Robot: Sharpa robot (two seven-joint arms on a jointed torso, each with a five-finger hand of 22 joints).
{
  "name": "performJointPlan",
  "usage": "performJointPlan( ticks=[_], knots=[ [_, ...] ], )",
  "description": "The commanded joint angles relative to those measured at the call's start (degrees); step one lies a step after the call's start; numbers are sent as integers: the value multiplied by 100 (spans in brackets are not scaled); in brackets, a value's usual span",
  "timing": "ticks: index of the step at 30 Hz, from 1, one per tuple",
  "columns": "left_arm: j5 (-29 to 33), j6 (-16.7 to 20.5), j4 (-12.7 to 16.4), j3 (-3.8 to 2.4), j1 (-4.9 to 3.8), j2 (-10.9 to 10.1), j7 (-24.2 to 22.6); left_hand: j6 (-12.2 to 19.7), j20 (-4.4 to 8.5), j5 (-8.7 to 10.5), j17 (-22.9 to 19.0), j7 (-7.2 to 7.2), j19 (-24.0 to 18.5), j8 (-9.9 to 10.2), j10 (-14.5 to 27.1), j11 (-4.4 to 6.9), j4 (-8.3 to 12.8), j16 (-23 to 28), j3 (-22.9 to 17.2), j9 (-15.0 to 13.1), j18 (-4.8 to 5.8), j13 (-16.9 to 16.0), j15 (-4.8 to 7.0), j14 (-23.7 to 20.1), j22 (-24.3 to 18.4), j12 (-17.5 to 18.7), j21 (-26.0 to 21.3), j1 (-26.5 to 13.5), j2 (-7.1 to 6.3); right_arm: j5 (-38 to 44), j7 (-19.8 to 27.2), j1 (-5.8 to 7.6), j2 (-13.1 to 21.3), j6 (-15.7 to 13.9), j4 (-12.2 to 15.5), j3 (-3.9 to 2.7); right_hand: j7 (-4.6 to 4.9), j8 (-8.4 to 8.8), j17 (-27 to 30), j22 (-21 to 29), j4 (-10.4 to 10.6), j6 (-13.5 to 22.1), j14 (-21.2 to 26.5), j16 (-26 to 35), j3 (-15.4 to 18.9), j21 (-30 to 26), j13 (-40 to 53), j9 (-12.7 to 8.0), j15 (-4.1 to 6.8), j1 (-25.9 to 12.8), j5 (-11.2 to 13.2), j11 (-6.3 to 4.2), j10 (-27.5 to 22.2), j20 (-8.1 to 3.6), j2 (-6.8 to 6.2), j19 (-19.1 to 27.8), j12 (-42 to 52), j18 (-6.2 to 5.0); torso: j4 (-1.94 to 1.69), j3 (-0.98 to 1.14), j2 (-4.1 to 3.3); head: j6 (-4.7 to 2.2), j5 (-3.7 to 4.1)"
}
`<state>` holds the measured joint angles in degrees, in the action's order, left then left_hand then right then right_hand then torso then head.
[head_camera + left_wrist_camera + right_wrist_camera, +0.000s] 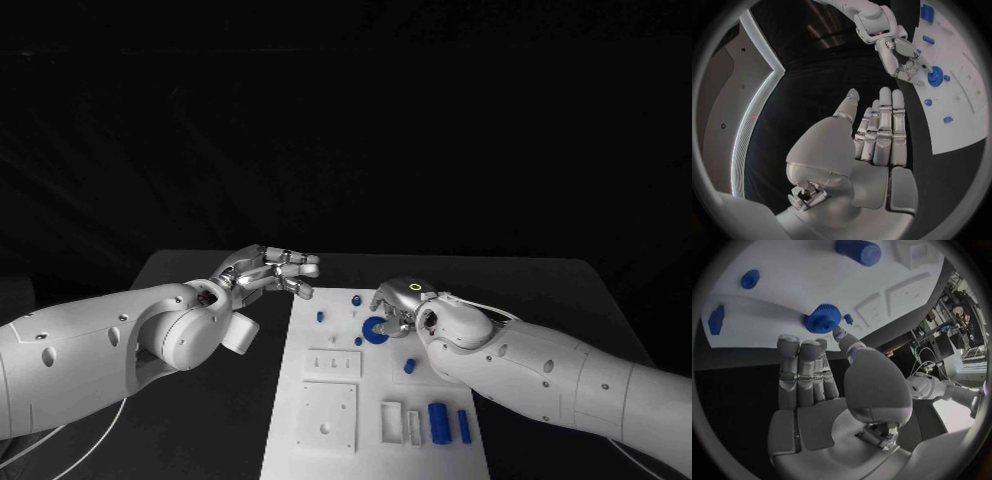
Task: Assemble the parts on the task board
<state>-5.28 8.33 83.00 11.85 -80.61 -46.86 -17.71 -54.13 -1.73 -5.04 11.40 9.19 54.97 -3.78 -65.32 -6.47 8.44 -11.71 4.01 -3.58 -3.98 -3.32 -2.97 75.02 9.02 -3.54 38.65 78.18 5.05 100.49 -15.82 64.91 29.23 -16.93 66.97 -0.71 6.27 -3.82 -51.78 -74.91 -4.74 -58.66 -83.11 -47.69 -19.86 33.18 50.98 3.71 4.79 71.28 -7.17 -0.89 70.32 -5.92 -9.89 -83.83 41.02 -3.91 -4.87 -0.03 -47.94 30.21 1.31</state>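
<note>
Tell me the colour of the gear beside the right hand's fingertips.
The gear is blue, clearest in the right wrist view, on the white task board.

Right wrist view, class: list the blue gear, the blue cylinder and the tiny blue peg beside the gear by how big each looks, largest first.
1-2. Blue cylinder and blue gear: look about alike, so no ranking; the fisheye bends things too.
3. Tiny blue peg: clearly smallest.
</note>
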Motion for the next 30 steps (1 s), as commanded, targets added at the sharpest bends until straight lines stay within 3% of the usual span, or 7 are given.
performJointPlan(
  ticks=[1,6,13,20,30],
  knots=[
    [-10,-61,5,-2,-1,7,-37,8,-10,10,-9,7,-34,-3,40,-17,-19,35,2,-8,-59,-9,-4,-31,-7,14,33,-28,9,-29,48,-18,-3,280,-22,-2,-11,25,-3,-410,6,-9,15,30,22,-36,-12,-5,-34,37,5,34,-4,35,4,-25,-25,-2,-8,-6,1,4,10],
    [-10,-57,-8,-1,-1,2,-37,8,-10,10,-9,7,-34,-3,40,-17,-19,35,2,-8,-59,-9,-4,-31,-7,14,33,-28,9,-51,74,-42,-50,349,-84,-1,-14,25,-3,-411,9,-23,15,30,26,-34,-13,-5,-37,23,-12,33,-7,36,11,-25,-24,0,2,-4,-2,13,9],
    [-11,-68,-14,-1,0,20,-36,19,-10,5,-10,11,-42,-2,39,-18,-20,37,-8,-8,-59,-9,-5,-33,-26,14,51,-33,13,-66,88,-69,-86,368,-159,0,-12,25,-3,-410,17,-21,12,29,15,-46,-12,-5,-41,8,-23,33,-11,40,34,-25,-18,-1,-24,-18,-1,38,25],
    [-11,-65,-28,0,1,14,-37,19,-10,5,-10,11,-42,-2,39,-18,-20,37,-8,-8,-59,-9,-5,-33,-26,14,51,-33,13,-69,90,-77,-75,366,-187,0,-14,24,-5,-412,7,-39,14,27,-25,-39,-13,-5,-35,-4,-32,30,-14,36,48,-31,-10,-1,4,-8,-6,66,10],
    [-12,-69,-43,0,8,22,-31,28,-10,5,-10,11,-42,-2,40,-18,-22,37,-7,-8,-59,-9,-5,-33,-28,14,51,-34,11,-87,107,-83,-81,413,-206,0,-10,27,-3,-410,-14,-26,16,32,-67,-57,-20,-6,-37,-32,-172,31,-22,37,24,-28,-9,-1,-6,-11,1,76,24]
  ],
)
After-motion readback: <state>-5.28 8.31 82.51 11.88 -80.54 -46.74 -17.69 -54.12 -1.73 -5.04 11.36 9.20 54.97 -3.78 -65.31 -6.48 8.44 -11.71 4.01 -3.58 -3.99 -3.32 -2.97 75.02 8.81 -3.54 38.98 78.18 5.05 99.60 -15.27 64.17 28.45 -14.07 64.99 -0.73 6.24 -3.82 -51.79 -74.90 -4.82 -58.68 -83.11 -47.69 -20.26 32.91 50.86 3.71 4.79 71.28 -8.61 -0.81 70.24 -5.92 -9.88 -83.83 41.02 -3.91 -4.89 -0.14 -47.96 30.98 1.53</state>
